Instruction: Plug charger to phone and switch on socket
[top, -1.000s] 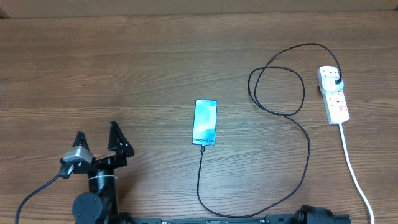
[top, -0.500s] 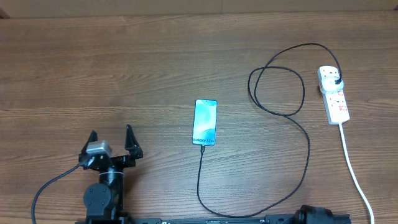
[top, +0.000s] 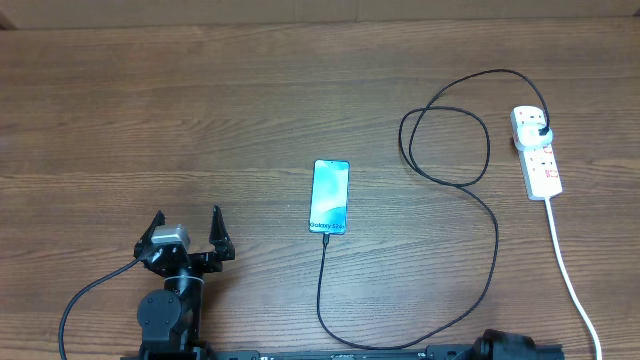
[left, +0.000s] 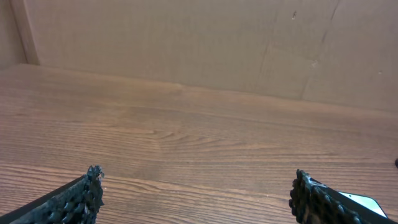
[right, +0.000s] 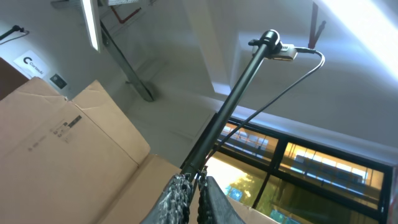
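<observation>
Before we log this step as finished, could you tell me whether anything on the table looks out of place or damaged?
Nothing looks damaged or spilled. The charger crosses itself in a loose loop beside the socket, then runs to the lower edge of the phone, which lies flat. That is untidy, nothing more.

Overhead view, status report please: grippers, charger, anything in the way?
Left gripper open, empty; right gripper shut, aimed upward. Charger runs from phone to socket, on or off unclear. Nothing blocking.
</observation>
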